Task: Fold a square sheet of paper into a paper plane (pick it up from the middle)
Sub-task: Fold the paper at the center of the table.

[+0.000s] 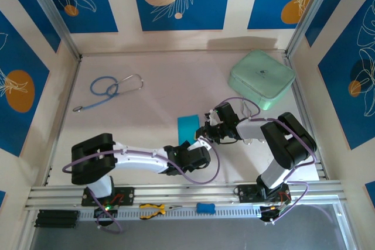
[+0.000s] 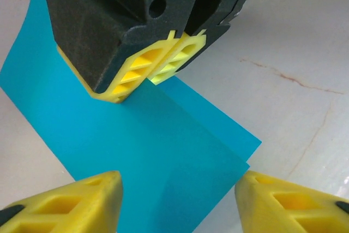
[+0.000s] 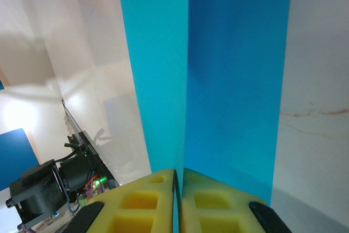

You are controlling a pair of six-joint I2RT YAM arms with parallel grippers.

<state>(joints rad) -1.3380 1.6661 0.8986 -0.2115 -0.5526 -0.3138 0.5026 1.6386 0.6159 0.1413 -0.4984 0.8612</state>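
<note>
Square sheet of paper [image 1: 187, 126] sits folded at the centre of the table [image 1: 135, 115], between left gripper [image 1: 201, 143] and right gripper [image 1: 206, 128].

Left wrist view: the left gripper's fingers [image 2: 82, 203] stand apart, straddling the sheet.

Right wrist view: the right gripper's fingers [image 3: 218, 205] are clamped together on the sheet's edge.

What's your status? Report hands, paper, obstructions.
Right hand shut on the folded blue paper. Left hand open over it. Stethoscope and green case lie apart.

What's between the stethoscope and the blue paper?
Nothing: bare table between stethoscope and paper, per the top view.
</note>
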